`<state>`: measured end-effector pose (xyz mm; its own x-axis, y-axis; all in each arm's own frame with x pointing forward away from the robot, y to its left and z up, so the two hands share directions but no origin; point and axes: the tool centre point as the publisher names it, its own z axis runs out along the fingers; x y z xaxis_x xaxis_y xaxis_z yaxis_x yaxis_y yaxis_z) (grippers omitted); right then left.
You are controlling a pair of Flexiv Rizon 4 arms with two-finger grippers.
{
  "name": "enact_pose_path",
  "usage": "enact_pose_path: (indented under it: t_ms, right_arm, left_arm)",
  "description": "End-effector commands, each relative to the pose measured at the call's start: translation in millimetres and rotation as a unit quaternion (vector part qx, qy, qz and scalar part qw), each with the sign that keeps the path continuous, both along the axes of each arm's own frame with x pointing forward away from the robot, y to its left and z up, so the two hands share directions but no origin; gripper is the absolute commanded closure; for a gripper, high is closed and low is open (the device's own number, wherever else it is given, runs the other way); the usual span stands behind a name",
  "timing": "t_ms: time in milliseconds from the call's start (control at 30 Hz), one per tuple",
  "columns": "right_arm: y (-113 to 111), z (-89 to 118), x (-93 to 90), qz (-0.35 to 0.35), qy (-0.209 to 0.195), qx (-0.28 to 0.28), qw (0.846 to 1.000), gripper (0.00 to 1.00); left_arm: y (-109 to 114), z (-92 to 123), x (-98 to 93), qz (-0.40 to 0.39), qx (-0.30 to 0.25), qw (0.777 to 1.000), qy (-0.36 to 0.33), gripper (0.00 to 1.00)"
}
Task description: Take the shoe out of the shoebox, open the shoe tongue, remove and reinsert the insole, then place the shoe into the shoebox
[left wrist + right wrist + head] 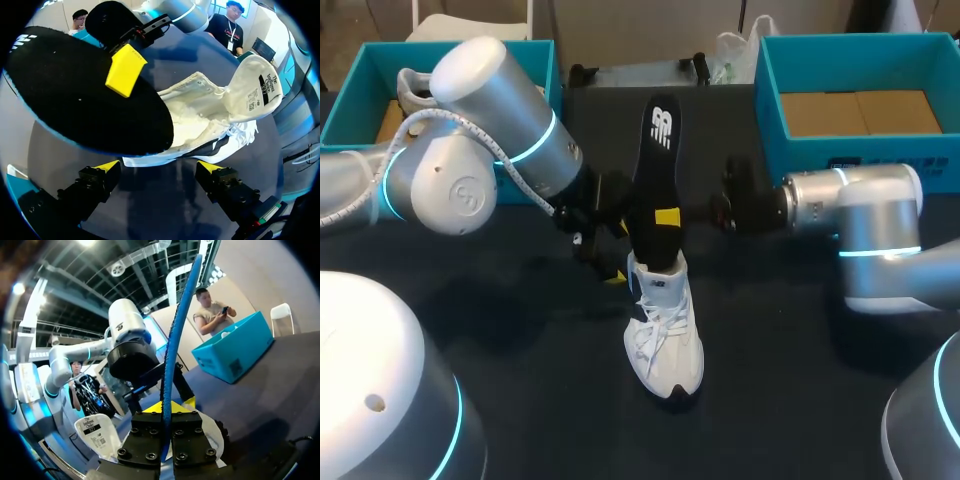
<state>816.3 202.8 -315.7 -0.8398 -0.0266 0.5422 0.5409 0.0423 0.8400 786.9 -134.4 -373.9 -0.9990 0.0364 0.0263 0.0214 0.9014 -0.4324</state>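
dark table (790,350) spreads under both of your arms, and the white shoe (665,340) stands on its sole near the middle of it, toe pointing toward the camera side. its laces are loose, and the tongue (255,85) is folded back away from the opening, as the left wrist view shows. the black insole (658,180) rises upright out of the shoe, its lower end at the opening and its upper end leaning slightly toward the far edge of the table.

your right gripper (167,407) comes in from the right at mid-height of the insole and pinches it, 1 yellow tip on each face. in the right wrist view you see the insole edge-on, a thin blue line running up from between the pressed fingers. in the left wrist view 1 of those yellow fingertips (125,70) lies flat against the insole's black top face.

your left gripper (159,167) sits low beside the shoe's heel, on the left of it. its 2 fingers are spread wide and hold nothing. the shoe lies just ahead of them, and you cannot tell whether either tip touches it.

2 teal shoeboxes stand at the far corners of the table, well apart from the shoe. the left shoebox (350,105) holds another white shoe (410,88). the right shoebox (770,95) shows only its brown cardboard floor.
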Motion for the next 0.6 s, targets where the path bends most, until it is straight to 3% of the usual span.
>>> enact_pose_path:
  t_ms: [33, 600]
  right_arm:
    - [0.9, -1.8, -7.1, 0.000, 0.003, -0.007, 1.000, 1.00]
    - [-2.9, -25.3, -29.3, 0.006, 0.049, -0.018, 0.999, 1.00]
  left_arm:
    - [0.0, -0.9, -0.2, 0.000, 0.000, 1.000, -0.001, 0.00]
    - [0.0, -0.9, -0.2, 0.000, 0.000, 1.000, -0.001, 0.00]
